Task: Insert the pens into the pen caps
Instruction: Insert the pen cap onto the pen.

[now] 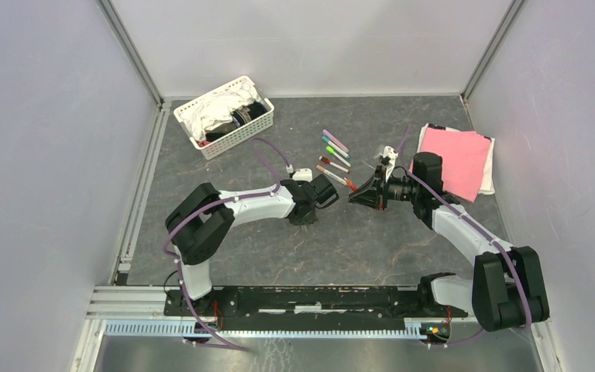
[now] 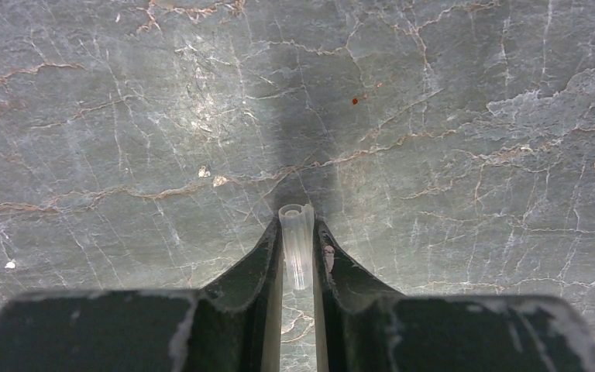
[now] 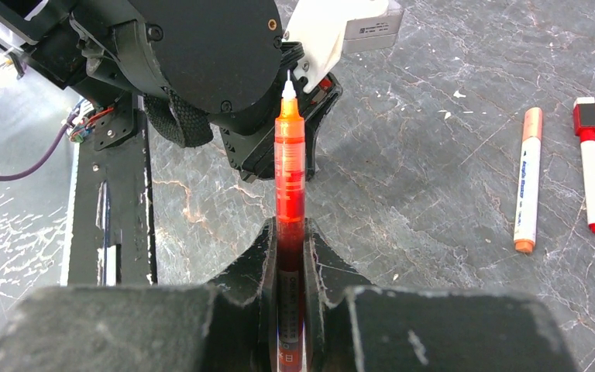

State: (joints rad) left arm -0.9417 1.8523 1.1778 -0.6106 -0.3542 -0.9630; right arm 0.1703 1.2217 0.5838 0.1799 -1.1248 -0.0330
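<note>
Holding a pale, see-through pen cap (image 2: 297, 246), the left jaws were pinched nearly shut on it. Its open mouth poked past their tips, just on the near side of the row of pens (image 1: 336, 153) lying on the surface (image 1: 279, 256). Facing them, also just near of that row, the right jaws were clamped tight on an orange pen (image 3: 290, 155), with its nib well above the cap and seemingly short of it. The step in hand was picking up the cap. Next, I judged, nib and mouth needed lining up, then a straight push.
</note>
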